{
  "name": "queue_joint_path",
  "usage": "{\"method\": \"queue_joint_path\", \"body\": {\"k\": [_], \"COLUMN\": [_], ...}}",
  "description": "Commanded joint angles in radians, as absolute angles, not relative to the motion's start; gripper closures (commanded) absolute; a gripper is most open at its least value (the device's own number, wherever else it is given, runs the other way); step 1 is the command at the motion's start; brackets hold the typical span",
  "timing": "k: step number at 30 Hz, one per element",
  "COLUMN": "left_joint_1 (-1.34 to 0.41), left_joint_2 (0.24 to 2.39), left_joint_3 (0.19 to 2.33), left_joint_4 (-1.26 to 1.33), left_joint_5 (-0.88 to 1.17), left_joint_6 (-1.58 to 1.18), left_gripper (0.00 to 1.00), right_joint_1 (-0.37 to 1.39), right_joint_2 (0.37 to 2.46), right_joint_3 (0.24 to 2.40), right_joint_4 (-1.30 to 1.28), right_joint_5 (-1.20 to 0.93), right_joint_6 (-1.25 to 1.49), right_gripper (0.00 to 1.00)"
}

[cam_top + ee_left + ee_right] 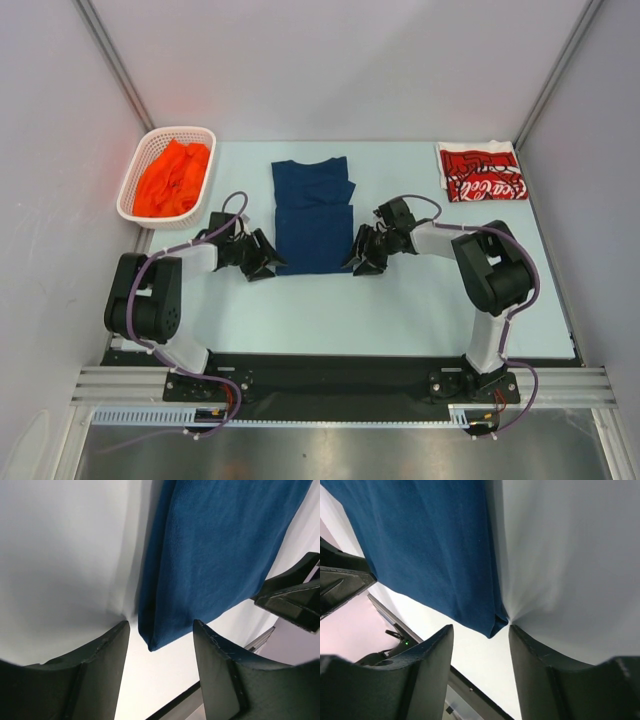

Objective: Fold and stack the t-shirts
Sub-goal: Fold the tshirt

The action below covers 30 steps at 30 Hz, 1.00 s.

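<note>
Top view: we see the navy t-shirt (314, 215) lying folded on the table (420, 300), with the left gripper (265, 262) and right gripper (362, 258) at its near corners. Left wrist: jaws apart, straddling one corner. Right wrist: jaws likewise apart around the other corner.

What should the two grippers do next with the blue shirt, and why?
Probably pinch the two near corners of the blue shirt. The left gripper and right gripper each stand open with a corner between the fingers, not yet gripped. Closing now would likely secure the near edge for the next fold.
</note>
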<state>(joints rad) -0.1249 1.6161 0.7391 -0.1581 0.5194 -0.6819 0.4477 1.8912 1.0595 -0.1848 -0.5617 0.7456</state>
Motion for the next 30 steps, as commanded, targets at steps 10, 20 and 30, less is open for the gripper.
{"method": "queue_joint_path", "body": {"k": [10, 20, 30], "left_joint_1": [-0.129, -0.132, -0.215], "left_joint_2": [1.680, 1.684, 1.431], "left_joint_3": [0.729, 0.733, 0.546], "left_joint_4": [-0.163, -0.204, -0.233], "left_joint_5": [0.486, 0.479, 0.454], "left_joint_6": [-0.658, -0.615, -0.638], "left_gripper": [0.58, 0.99, 1.00], "right_joint_1": [0.456, 0.459, 0.544], "right_joint_2": [1.947, 1.934, 1.688], "right_joint_3": [1.049, 1.063, 0.835], "right_joint_4": [-0.163, -0.176, -0.199], "right_joint_5": [-0.465, -0.491, -0.459], "right_joint_6": [0.765, 0.713, 0.693], "right_gripper": [0.61, 1.00, 1.00]}}
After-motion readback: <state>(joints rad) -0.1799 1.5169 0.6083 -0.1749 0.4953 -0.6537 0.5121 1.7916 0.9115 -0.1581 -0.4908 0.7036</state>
